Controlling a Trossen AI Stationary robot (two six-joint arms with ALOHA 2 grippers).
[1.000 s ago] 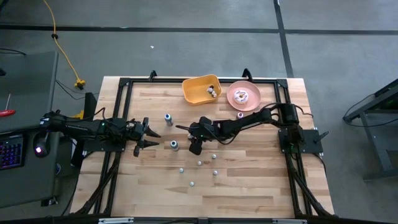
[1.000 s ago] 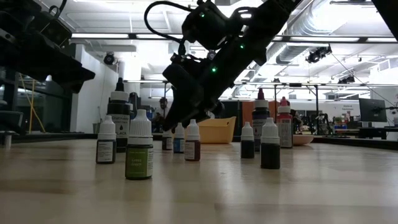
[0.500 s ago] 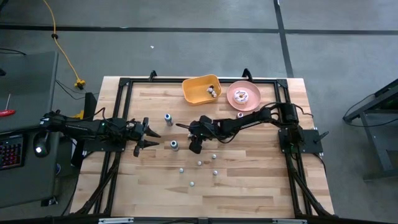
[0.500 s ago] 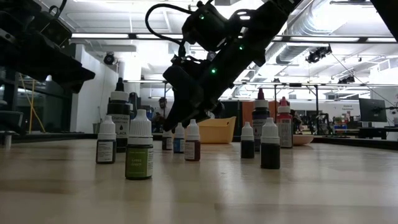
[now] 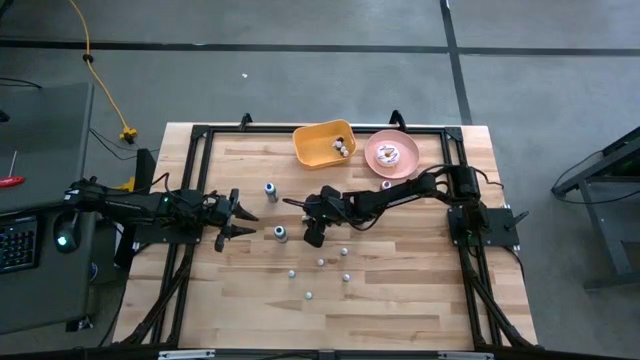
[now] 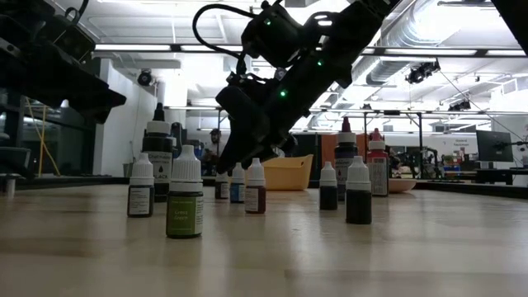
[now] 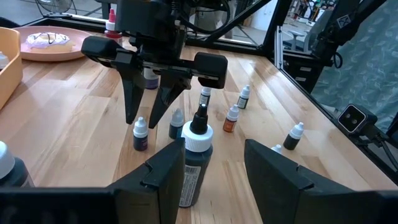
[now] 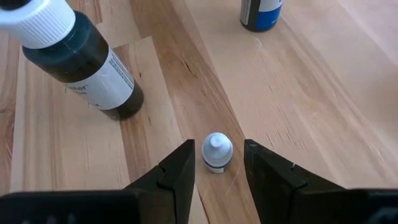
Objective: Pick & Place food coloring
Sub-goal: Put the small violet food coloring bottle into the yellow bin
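The food coloring is many small white-capped bottles standing on the wooden table (image 5: 400, 300). Several small ones (image 5: 321, 262) are near the middle, and two larger dark ones (image 5: 270, 189) (image 5: 280, 233) are left of centre. My right gripper (image 8: 217, 146) slants down over the middle, open. One finger stands on each side of a tiny upright bottle (image 8: 217, 152), with a gap on both sides. In the high view that gripper (image 5: 314, 238) covers this bottle. My left gripper (image 7: 214, 149) waits open at the left, pointing at a large dark bottle (image 7: 196, 162) that stands ahead of it.
A yellow bin (image 5: 324, 143) with some bottles inside and a pink plate (image 5: 392, 153) with a doughnut stand at the far edge. One bottle (image 5: 386, 185) stands near the plate. A big dark bottle (image 8: 81, 59) stands close to my right gripper. Black frame rails border the table.
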